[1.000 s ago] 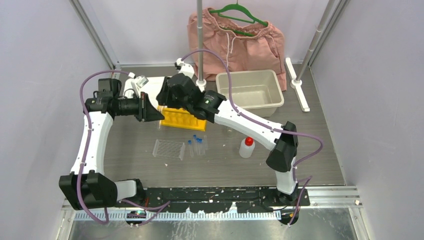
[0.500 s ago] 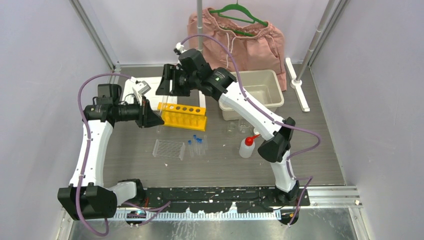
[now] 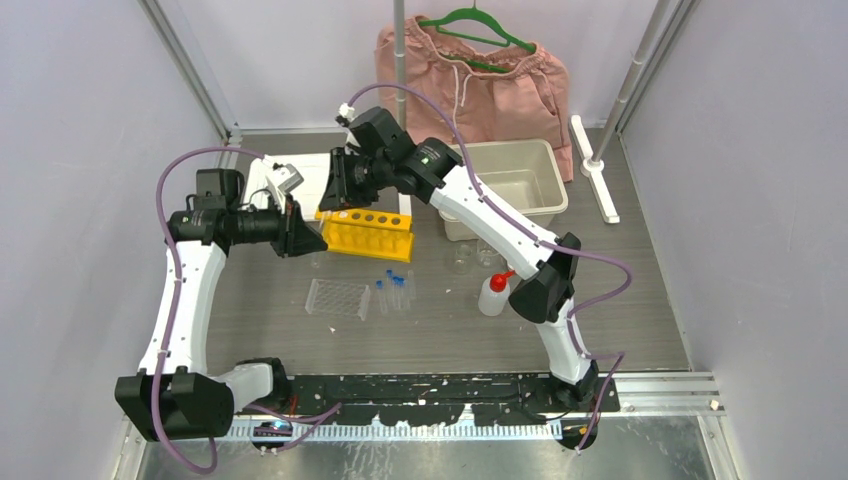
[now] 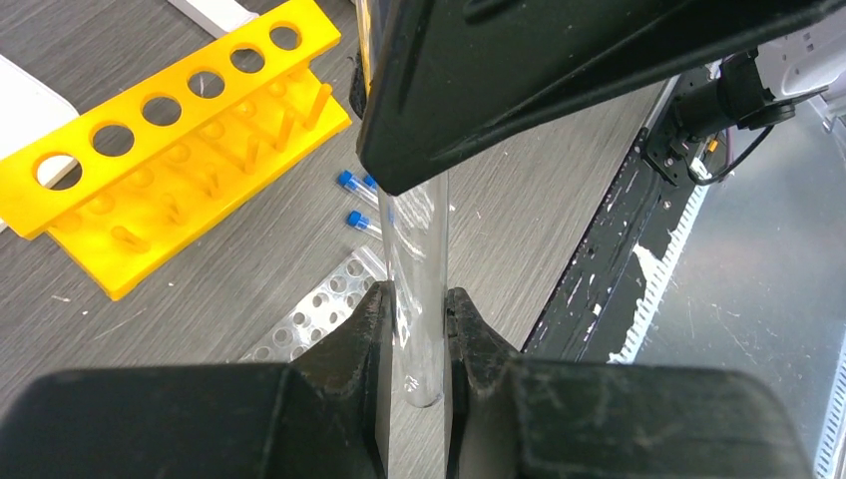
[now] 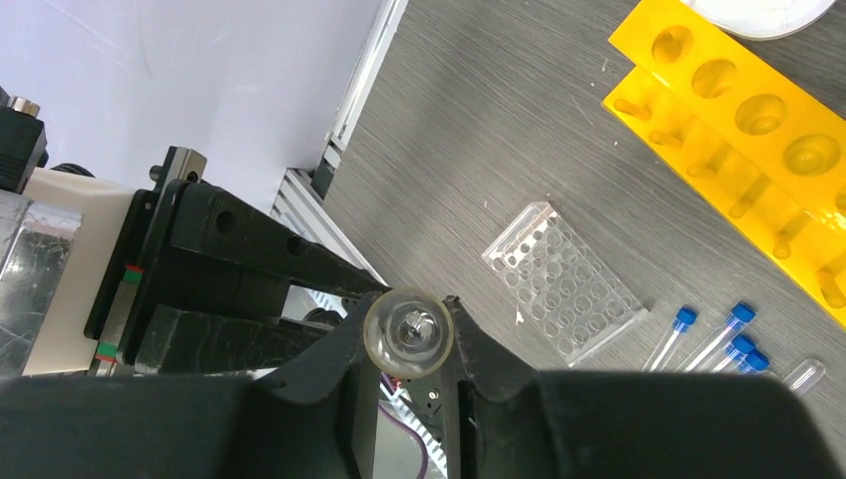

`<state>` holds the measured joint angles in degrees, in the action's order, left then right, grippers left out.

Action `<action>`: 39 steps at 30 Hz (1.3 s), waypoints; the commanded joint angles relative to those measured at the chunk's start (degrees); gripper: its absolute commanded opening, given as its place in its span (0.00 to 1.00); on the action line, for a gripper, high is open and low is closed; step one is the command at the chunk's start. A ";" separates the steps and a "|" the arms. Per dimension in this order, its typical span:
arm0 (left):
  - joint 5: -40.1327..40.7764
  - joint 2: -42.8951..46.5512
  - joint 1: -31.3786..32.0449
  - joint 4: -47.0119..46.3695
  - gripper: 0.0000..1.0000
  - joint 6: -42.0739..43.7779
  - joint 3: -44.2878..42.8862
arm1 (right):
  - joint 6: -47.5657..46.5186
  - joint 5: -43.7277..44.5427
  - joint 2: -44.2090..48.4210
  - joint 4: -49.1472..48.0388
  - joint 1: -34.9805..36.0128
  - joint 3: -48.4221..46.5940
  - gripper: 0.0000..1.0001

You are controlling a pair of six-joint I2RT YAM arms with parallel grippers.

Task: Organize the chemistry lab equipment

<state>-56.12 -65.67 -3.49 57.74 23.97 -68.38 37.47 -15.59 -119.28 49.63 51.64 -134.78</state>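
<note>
Mid-air handover — right fingers (image 5: 477,351), over the yellow holed plastic rack (image 3: 366,233) a second ago, now clench the long clear test tube (image 4: 421,289) still grasped by left fingers (image 4: 364,339) at the rack's 9 o'clock — racking likely next.

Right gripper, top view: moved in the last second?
Yes. The right gripper has turned, its wrist end swinging back off the yellow rack, toward the pink shorts; the rack's holes, covered before, now show.
</note>
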 commanded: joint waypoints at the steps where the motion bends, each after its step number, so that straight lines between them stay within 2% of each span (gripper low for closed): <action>1: -0.27 1.55 0.32 -0.63 0.01 0.66 0.12 | -1.40 0.26 1.81 -1.06 -0.21 -1.61 0.23; 2: -0.05 1.47 0.32 -0.73 0.09 0.40 0.22 | -1.71 1.21 1.82 -1.03 -0.27 -1.74 0.19; 4: 0.69 1.14 0.32 -0.93 0.40 -0.53 0.26 | -2.94 4.38 2.04 -0.73 -0.38 -2.01 0.14; 6: 1.72 0.63 0.32 -1.19 0.66 -1.71 -0.10 | -4.89 9.78 2.39 -0.01 -0.48 -2.23 0.09; 7: 2.57 0.30 0.32 -1.68 0.76 -2.73 -0.29 | -6.06 12.86 2.58 0.21 -0.63 -2.12 0.07; 13: 5.47 -4.12 -0.35 -2.50 0.98 -7.44 -3.63 | -13.06 28.90 2.44 -0.64 -0.72 -1.33 0.01; 17: 6.55 -6.79 -2.43 -6.67 1.00 -13.26 -4.30 | -15.93 35.23 3.00 -5.92 -0.56 2.23 0.01; 20: 8.37 -8.72 -4.81 -9.50 0.99 -17.01 -4.65 | -19.02 38.72 4.91 -15.09 0.07 9.25 0.01; 24: 9.02 -10.80 -7.44 -9.02 0.97 -18.09 -5.60 | -25.01 41.37 7.27 -28.79 1.89 19.37 0.01; 28: 11.18 -11.69 -8.84 -9.06 0.95 -18.03 -5.02 | -30.15 42.97 6.80 -37.73 3.40 23.46 0.01; 39: 9.88 -13.39 -10.33 -7.97 0.94 -16.91 -4.77 | -33.11 43.59 3.36 -41.45 5.27 23.60 0.01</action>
<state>-45.41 -79.40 -13.43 50.81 6.44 -71.33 6.00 26.20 -116.29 13.52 56.97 -110.54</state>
